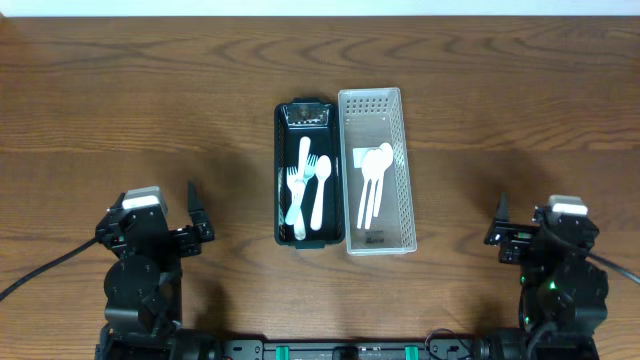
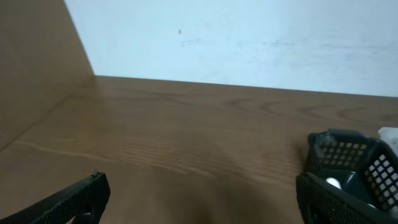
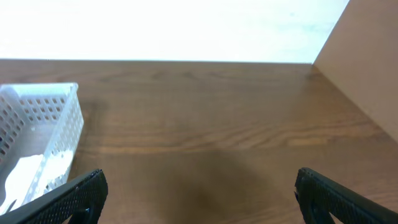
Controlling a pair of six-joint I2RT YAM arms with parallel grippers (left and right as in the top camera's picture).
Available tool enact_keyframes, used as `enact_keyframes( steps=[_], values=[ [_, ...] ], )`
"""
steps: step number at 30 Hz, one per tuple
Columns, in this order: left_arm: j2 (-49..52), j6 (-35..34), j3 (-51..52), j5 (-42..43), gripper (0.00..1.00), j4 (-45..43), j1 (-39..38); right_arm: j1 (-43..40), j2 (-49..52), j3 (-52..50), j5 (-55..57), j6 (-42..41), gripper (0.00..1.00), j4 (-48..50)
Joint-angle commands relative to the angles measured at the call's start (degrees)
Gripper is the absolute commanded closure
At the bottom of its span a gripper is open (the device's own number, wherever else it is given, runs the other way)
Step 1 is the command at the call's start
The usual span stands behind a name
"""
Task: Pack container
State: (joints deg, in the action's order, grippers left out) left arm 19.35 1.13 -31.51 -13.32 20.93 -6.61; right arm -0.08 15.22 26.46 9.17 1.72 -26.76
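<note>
Got the dark bin [image 1: 282, 172] with white cutlery [image 1: 308, 188] and the white bin [image 1: 405, 172] with spoons [image 1: 372, 190] touching side by side mid-desk. Nothing gripped in left gripper [image 2: 199, 198] or right gripper [image 3: 199, 190], jaws spread wide, still moving to the left and right of the bins

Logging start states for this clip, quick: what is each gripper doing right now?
Left gripper: open, holding nothing.
Right gripper: open, holding nothing.

one dark basket [image 1: 279, 170], one white basket [image 1: 370, 106], about six white utensils [image 1: 318, 196].
</note>
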Motion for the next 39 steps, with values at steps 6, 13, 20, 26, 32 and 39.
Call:
enact_keyframes(
  steps=[6, 13, 20, 26, 32, 39],
  values=[
    [-0.4, -0.3, 0.2, -2.0, 0.02, 3.3, -0.2, 0.5, -1.5, -0.2, -0.4, -0.8, 0.01, 0.5],
    [-0.4, -0.3, 0.2, -2.0, 0.02, 7.6, -0.2, 0.5, -1.5, -0.2, -0.4, -0.8, 0.01, -4.0],
    [-0.4, -0.3, 0.2, -2.0, 0.02, 14.1, -0.2, 0.5, -1.5, -0.2, -0.4, -0.8, 0.01, -14.4],
    [-0.4, -0.3, 0.2, -2.0, 0.02, 20.9, -0.2, 0.5, -1.5, -0.2, -0.4, -0.8, 0.01, -24.4],
    [-0.4, -0.3, 0.2, -2.0, 0.02, 26.3, -0.2, 0.5, -2.0, -0.3, -0.4, -0.8, 0.01, -31.6],
    [-0.4, -0.3, 0.2, -2.0, 0.02, 27.3, -0.2, 0.5, -4.8, -0.3, 6.3, -0.8, 0.01, -31.1]
  ],
)
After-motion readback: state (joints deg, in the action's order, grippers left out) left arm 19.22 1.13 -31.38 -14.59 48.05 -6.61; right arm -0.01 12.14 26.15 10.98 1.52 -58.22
